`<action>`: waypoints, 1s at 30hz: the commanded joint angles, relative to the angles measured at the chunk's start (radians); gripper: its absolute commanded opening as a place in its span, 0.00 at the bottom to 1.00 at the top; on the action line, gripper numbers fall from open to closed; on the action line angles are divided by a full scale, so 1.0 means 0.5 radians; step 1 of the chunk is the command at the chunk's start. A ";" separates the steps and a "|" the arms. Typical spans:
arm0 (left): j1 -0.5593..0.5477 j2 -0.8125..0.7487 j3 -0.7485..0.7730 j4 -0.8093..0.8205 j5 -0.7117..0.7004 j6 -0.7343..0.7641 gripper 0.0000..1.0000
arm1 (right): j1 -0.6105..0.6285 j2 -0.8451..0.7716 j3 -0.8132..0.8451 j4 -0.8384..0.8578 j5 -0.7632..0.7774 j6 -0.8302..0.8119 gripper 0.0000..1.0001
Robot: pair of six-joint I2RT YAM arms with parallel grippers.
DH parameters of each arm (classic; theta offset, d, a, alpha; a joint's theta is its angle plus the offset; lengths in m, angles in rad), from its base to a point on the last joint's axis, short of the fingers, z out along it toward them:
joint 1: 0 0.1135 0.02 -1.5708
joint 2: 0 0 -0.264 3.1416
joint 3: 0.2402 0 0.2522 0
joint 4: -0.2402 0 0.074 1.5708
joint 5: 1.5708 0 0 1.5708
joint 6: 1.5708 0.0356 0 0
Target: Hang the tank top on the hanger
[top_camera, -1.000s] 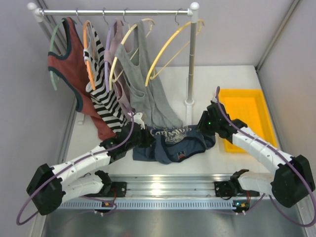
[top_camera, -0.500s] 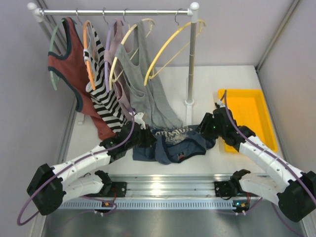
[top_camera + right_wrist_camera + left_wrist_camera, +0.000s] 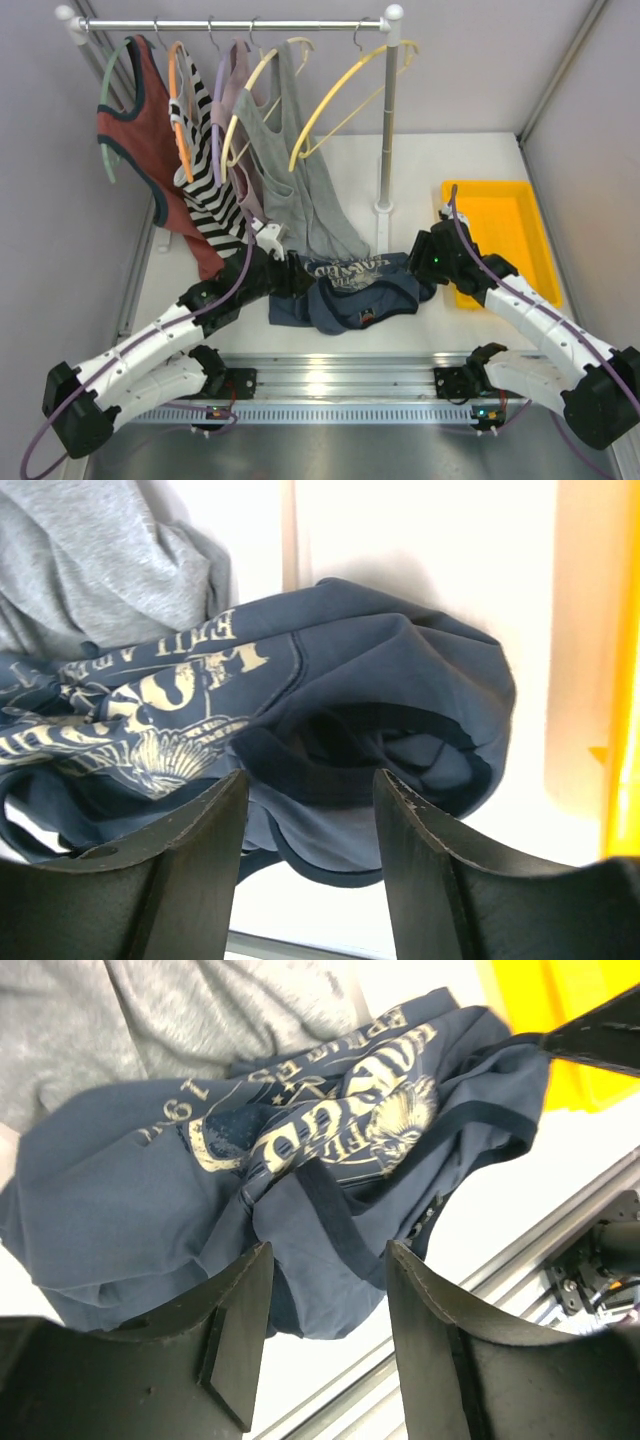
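Currently the tank top [image 3: 350, 290] lies crumpled on the table [image 3: 460, 160], near the front edge, with its printed graphic facing up and its dark-trimmed openings folded over one another. It sits between the two grippers, just below the hem of the grey top [image 3: 300, 190] that hangs from the rail [image 3: 230, 24]. The left gripper [image 3: 327, 1257] is at the garment's left end with its fingers spread; cloth shows through the gap and nothing is pinched. The right gripper [image 3: 310, 777] is at the right end, beside the tray [image 3: 500, 230], likewise spread, over a dark-trimmed opening. Whether either set of fingertips touches the cloth cannot be determined from the wrist views. This two-ended placement suits a spread-and-lift: one grip per side lets the arms pull the bundle flat and expose an opening. The hanger [image 3: 320, 105] hangs bare at the right end of the rail, tilted and well apart from the garment, so the task is judged to be at an early stage. The next step likely calls for each gripper to close on a trimmed edge, not on bulk fabric. Risk: pinching two layers together would hold the opening closed and block threading of the hanger arm.
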 commanded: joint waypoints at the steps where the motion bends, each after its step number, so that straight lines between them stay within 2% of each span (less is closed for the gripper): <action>1: 0.008 -0.119 0.139 -0.171 0.019 0.130 0.54 | -0.004 -0.028 0.130 -0.032 0.120 -0.071 0.54; 8: 0.008 -0.318 0.406 -0.368 0.230 0.289 0.54 | -0.007 -0.065 0.170 -0.063 0.105 -0.111 0.56; 12: 0.008 -0.352 0.743 -0.319 0.280 0.335 0.54 | -0.004 -0.083 0.179 -0.072 0.102 -0.145 0.57; 15: 0.008 -0.291 1.004 -0.191 0.200 0.418 0.54 | -0.010 -0.099 0.179 -0.072 0.084 -0.169 0.56; 20: 0.008 -0.034 1.436 0.128 -0.100 0.730 0.57 | -0.007 -0.117 0.167 -0.069 0.022 -0.197 0.57; 24: 0.008 0.364 1.749 0.258 -0.346 1.019 0.59 | -0.007 -0.132 0.182 -0.090 -0.018 -0.218 0.57; 27: 0.085 0.659 2.035 0.233 -0.282 1.090 0.59 | -0.007 -0.163 0.182 -0.124 -0.027 -0.234 0.57; 30: 0.244 0.883 2.256 0.215 -0.037 1.023 0.59 | -0.007 -0.209 0.173 -0.146 -0.039 -0.243 0.57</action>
